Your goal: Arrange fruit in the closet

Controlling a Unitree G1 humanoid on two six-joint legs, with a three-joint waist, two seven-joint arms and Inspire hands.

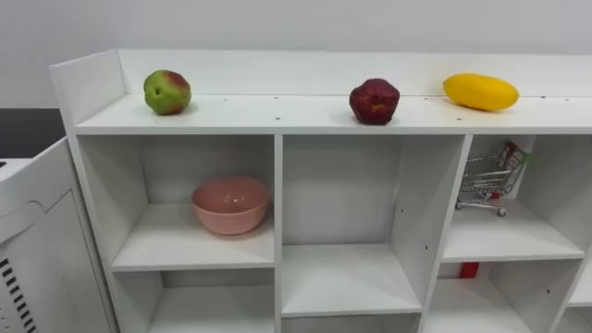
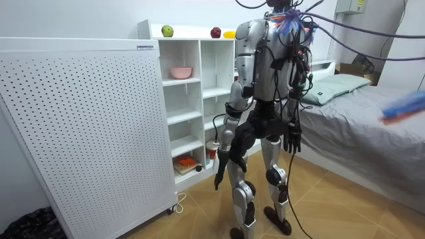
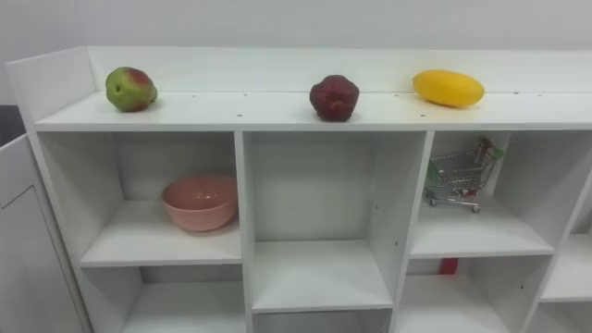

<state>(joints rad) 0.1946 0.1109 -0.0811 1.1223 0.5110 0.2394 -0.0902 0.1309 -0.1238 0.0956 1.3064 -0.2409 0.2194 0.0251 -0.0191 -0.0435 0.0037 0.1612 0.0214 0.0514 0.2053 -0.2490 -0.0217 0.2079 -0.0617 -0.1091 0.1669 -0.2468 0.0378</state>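
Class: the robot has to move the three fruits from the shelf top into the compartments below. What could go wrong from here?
1. The green apple, red apple and yellow fruit lie on the shelf top, whose front edge has no lip. A clumsy nudge could roll one off.
2. The small shopping cart takes up the upper right compartment, so a hand reaching in might knock it over.
3. The pink bowl may slide if fruit is dropped into it.

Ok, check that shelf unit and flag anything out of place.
Nothing looks spilled, tipped or damaged. The green apple, dark red fruit and yellow fruit lie apart on the top board; the pink bowl stands upright.
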